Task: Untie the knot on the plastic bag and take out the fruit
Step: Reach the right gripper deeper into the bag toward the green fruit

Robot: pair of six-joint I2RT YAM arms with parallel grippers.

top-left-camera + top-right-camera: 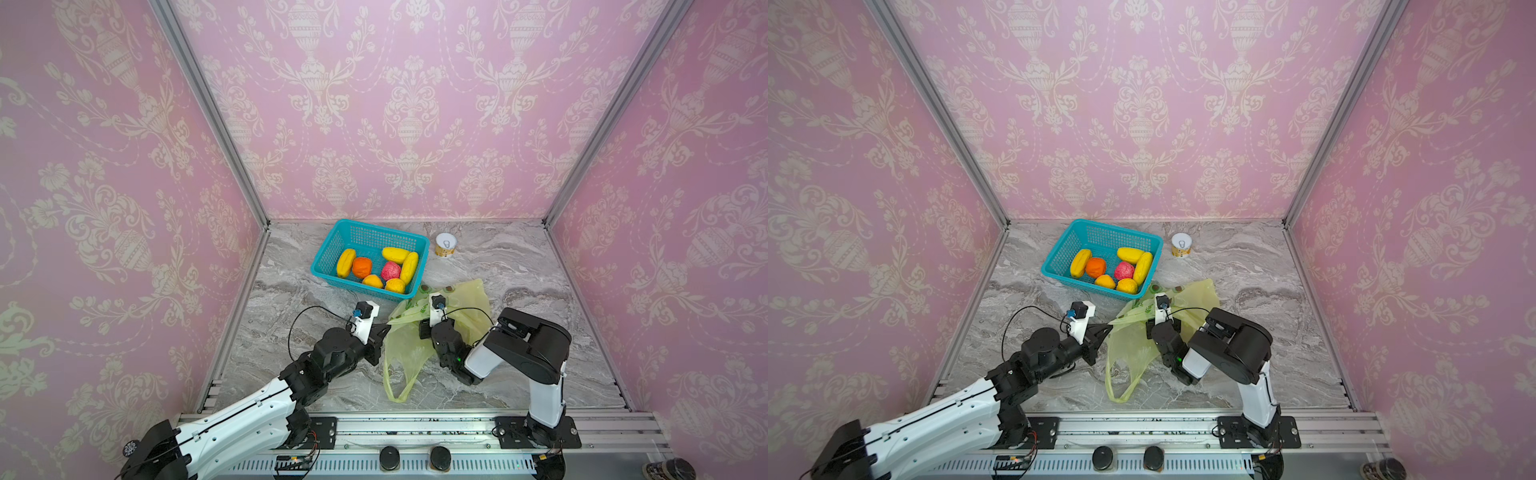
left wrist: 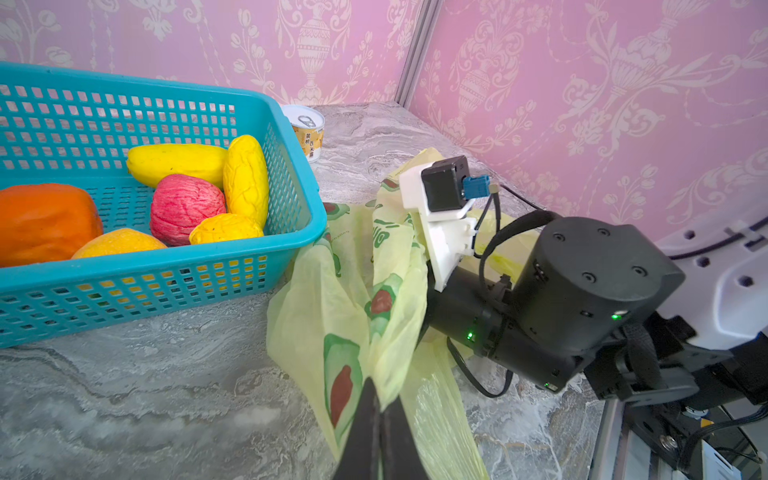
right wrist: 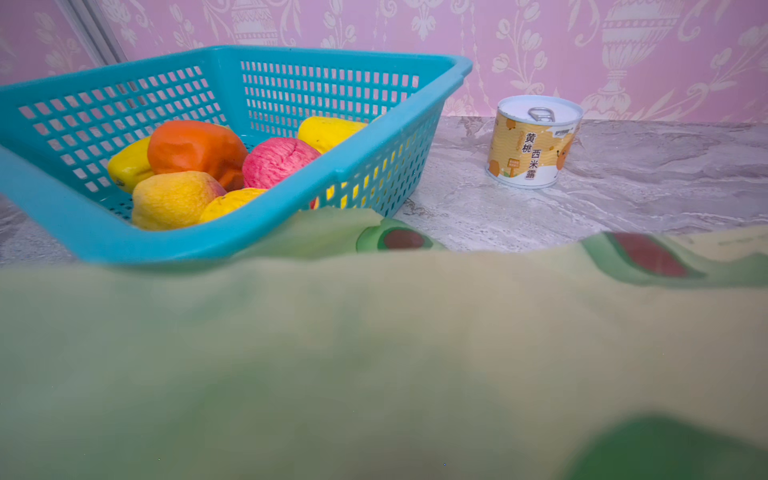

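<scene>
Marble tabletop [image 1: 519, 266]. Plastic bag [image 1: 405, 353] lies slack just beside teal basket [image 1: 332, 279]; fruit [image 1: 390, 271] sits in basket. Left gripper [image 2: 379, 411]: fingers pressed together, pinching bag edge. Right gripper [image 1: 424, 328] buried in bag folds; finger state cannot be told.

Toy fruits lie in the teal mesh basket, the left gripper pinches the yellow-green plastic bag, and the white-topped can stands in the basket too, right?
No: the white-topped can stands on the marble table beside the teal mesh basket, as both top views show. The rest holds.
</scene>
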